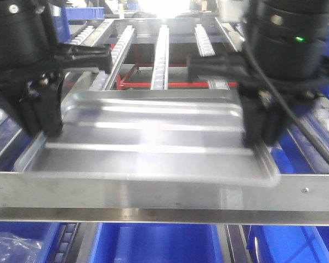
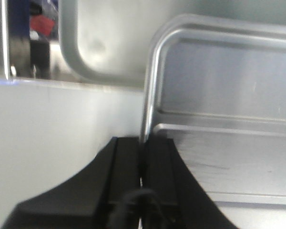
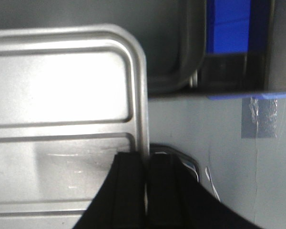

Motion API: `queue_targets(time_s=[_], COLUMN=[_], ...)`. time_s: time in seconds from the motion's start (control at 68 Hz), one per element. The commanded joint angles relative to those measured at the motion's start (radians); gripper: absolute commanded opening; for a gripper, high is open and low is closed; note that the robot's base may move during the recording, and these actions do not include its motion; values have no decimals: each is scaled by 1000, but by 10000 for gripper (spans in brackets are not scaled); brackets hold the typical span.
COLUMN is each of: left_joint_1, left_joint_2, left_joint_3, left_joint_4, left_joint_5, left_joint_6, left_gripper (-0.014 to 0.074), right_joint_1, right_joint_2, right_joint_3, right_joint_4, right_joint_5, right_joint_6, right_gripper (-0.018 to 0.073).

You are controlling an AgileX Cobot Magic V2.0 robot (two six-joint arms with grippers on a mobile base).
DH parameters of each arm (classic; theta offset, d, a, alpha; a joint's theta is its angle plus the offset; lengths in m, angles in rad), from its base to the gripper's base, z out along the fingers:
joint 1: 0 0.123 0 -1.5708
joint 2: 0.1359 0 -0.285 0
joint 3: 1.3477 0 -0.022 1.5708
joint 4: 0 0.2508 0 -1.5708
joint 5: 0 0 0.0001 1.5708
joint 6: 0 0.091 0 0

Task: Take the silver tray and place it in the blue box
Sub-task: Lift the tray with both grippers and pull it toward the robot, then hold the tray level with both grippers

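Both ends pinched: left gripper point(image 2: 143, 145), right gripper point(image 3: 146, 160) closed on tray point(image 1: 153, 139) rims | looks stiff, light, slick | hold level

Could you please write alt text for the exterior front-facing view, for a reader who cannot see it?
The left gripper and right gripper each pinch a side rim of the silver tray, just beyond a steel frame bar. The blue box shows below the bar.

The left arm point(image 1: 13, 38) is showing a rounded black housing with silver screws point(image 1: 13, 9). The right arm point(image 1: 290, 27) is matching it, glowing a small green light point(image 1: 300, 39) and trailing a black cable point(image 1: 312, 139). The left gripper point(image 2: 142, 143) and right gripper point(image 3: 147, 160) are showing flat matte-black fingers point(image 2: 126, 162).
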Motion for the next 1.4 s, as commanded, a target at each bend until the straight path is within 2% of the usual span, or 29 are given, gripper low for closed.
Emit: queue_targets(time_s=[0.0,0.118,0.206,0.279,0.397,0.5,0.721,0.868,1.324,1.382], left_joint_1=[-61,-118,-160,-203,-236,-245,-245,-245,-245,-245], left_joint_2=[-68,-109,-137,-151,-157,-157,-157,-162,-195,-195], left_joint_3=[15,72,102,123,134,134,134,134,134,134], left_joint_4=[-2,18,22,51,80,78,55,39,53,53], left_joint_5=[-45,-41,-23,6,26,27,27,25,41,43], left_joint_6=[-82,-167,-194,-232,-267,-267,-267,-265,-259,-237], left_gripper=[-99,-99,-99,-99,-100,-99,-99,-99,-99,-100], right_joint_1=[32,53,80,118,186,221,227,227,227,227], right_joint_2=[-95,-163,-193,-212,-216,-216,-216,-216,-216,-216], right_joint_3=[27,90,136,166,183,183,183,183,183,183], right_joint_4=[1,0,0,0,-38,-81,-109,-110,-115,-115], right_joint_5=[-76,-75,-73,-72,-71,-55,-4,-6,-21,-25], right_joint_6=[48,108,138,172,242,294,294,294,294,294], right_gripper=[70,70,70,70,70,70,70,70,70,70])
